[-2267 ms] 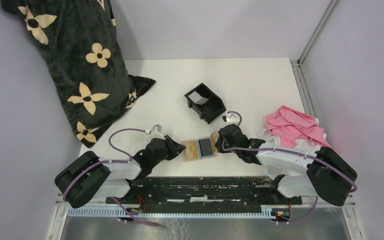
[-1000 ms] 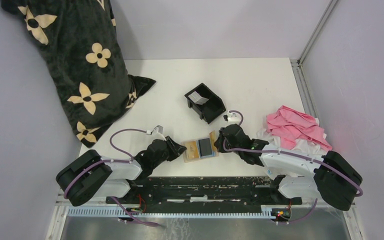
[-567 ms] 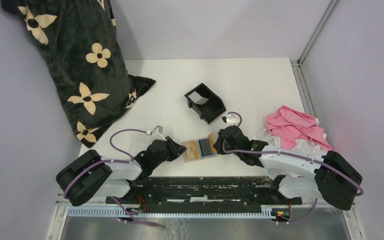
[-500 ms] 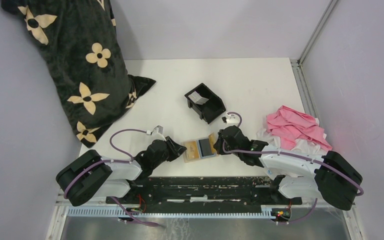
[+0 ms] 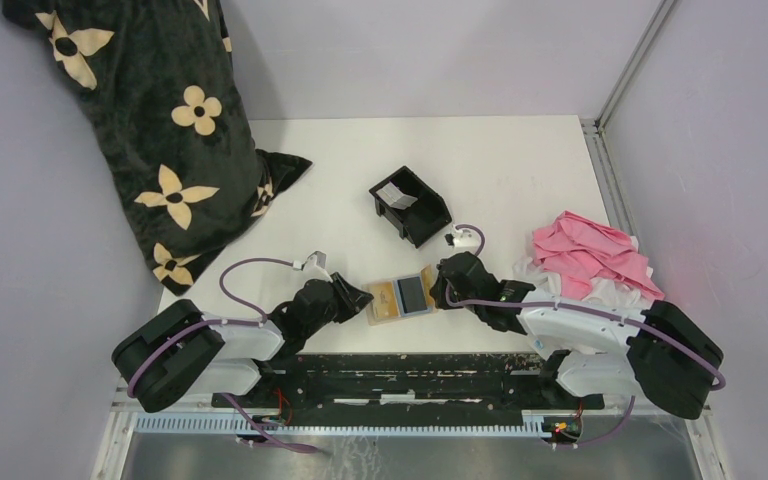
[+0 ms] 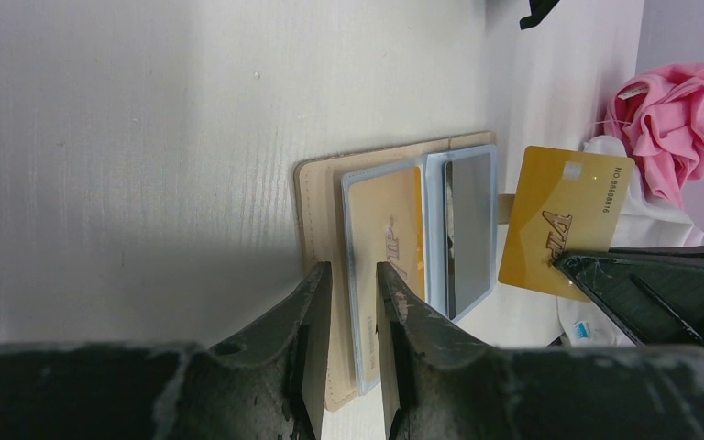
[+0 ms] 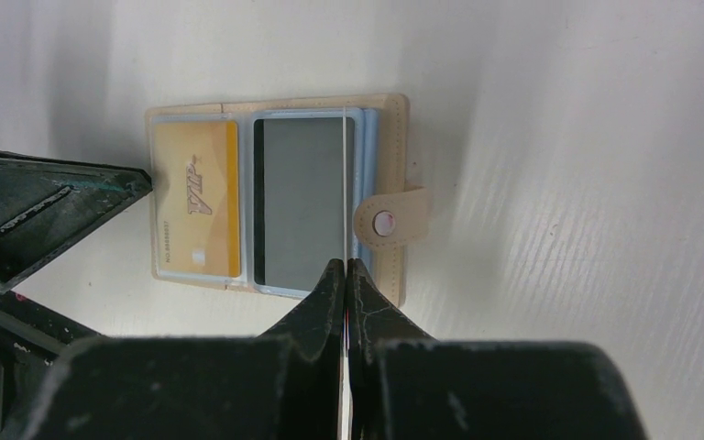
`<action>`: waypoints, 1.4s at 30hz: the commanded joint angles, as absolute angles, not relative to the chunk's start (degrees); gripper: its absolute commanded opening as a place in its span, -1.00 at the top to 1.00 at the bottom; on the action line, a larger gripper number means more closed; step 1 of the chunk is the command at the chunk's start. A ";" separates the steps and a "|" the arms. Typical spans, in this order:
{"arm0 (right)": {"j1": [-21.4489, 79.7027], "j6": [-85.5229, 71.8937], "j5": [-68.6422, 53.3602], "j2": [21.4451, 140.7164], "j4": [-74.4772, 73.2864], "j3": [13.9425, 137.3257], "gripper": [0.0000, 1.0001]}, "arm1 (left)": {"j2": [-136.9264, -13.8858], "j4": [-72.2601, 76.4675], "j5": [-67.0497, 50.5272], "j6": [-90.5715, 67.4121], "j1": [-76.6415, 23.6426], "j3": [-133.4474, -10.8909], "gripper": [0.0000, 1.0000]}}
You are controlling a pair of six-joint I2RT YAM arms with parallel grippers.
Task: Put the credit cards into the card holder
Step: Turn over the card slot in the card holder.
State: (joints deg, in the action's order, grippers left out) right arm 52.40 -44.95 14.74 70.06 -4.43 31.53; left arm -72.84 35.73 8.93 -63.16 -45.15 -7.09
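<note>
From above, the open tan leather-like card holder is seen near the tabletop's front edge, between both claws. In the left wrist view, the left claw is clamped on its edge; a golden-yellow plastic card reads "VIP". In the right wrist view, the right claw is closed on that card edge-on.

Both arms reach low and inward. The left gripper is partly closed on the holder; the right gripper pinches a gold card.
</note>
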 commanded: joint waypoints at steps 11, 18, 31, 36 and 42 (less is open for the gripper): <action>52.61 -44.93 16.53 72.19 -2.73 33.71 0.98 | -72.76 37.64 10.61 -64.15 -45.68 -6.41 0.36; 52.64 -45.00 16.52 72.44 -2.72 33.70 0.98 | -72.98 37.66 10.56 -64.11 -45.68 -6.42 0.36; 52.64 -44.62 16.80 71.44 -4.09 34.03 0.98 | -73.28 38.02 10.61 -64.25 -45.71 -6.36 0.37; 52.63 -44.43 17.16 71.35 -4.48 34.02 0.98 | -73.30 37.98 10.69 -64.32 -45.81 -6.33 0.36; 52.62 -44.29 17.60 70.78 -5.18 34.01 0.98 | -73.43 37.97 10.64 -64.30 -45.87 -6.46 0.37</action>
State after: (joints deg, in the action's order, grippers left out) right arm 52.40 -44.86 15.75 72.16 -5.26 31.70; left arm -72.84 36.16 9.10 -63.18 -45.47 -6.79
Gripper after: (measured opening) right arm 0.017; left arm 0.317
